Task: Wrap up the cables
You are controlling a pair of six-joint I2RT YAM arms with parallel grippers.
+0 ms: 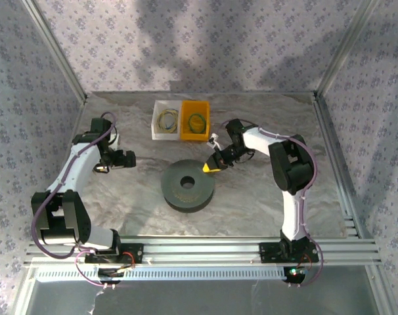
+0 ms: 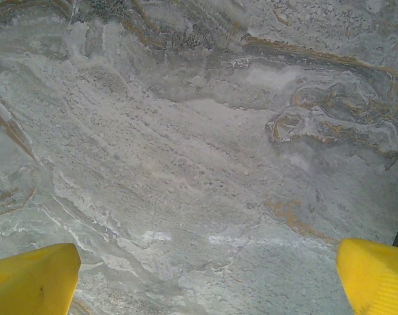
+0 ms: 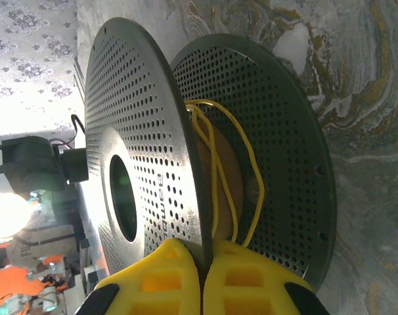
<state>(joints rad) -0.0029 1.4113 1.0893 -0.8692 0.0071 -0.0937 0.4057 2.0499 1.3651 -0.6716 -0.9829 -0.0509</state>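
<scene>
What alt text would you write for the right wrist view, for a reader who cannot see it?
A dark perforated spool seen edge-on, with a yellow cable looped loosely round its brown core between the two flanges. The right end effector, yellow-fingered, is closed on the near flange's rim; marbled grey table lies behind.

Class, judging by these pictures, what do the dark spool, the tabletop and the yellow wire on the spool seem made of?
The spool: matte dark grey plastic or coated metal; thin stiff discs punched with small holes. The tabletop: marble-look sheet, perhaps printed; grey swirls, ochre veins. The wire: likely plastic-coated; smooth bright yellow, curving loosely.
</scene>
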